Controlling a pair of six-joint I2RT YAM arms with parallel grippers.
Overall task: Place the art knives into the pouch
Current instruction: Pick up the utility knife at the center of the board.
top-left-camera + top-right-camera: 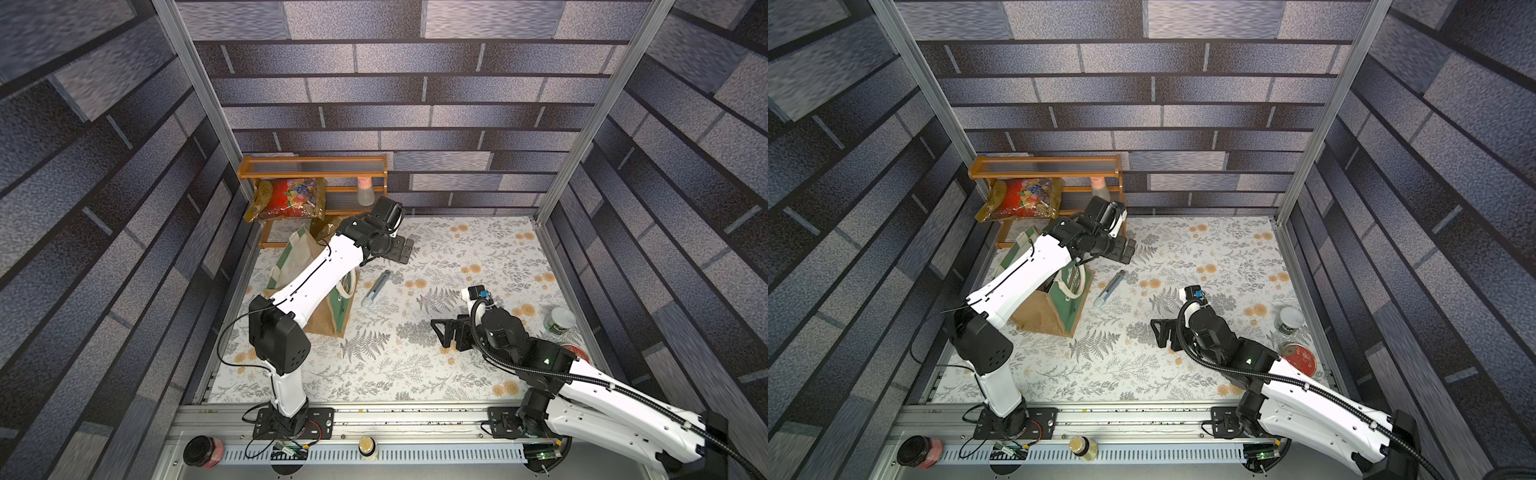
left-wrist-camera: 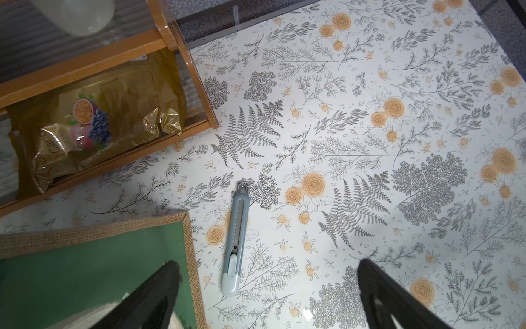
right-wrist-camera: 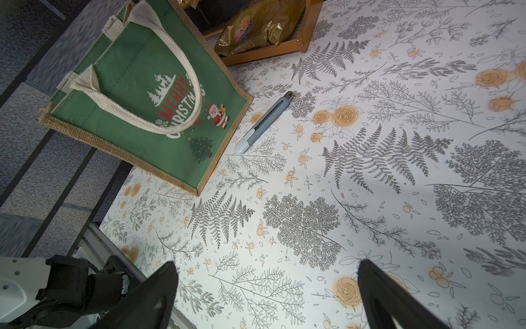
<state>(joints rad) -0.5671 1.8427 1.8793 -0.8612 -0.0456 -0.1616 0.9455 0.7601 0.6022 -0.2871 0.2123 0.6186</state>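
The art knife (image 1: 376, 288) lies flat on the floral table (image 1: 415, 374), left of its middle, just beside the pouch (image 3: 136, 65) but not touching it. The pouch stands upright near the table's left edge, towards the far-left corner, in front of the wooden rack (image 1: 311, 162) (a red and gold snack bag (image 1: 291, 199) sits on a shelf of it). The left gripper (image 2: 267, 266) hangs above the table beyond the knife's far tip, its jaws spread wide and holding nothing. The right gripper (image 3: 267, 265) hovers right of the middle, towards the near edge, jaws likewise spread and empty.
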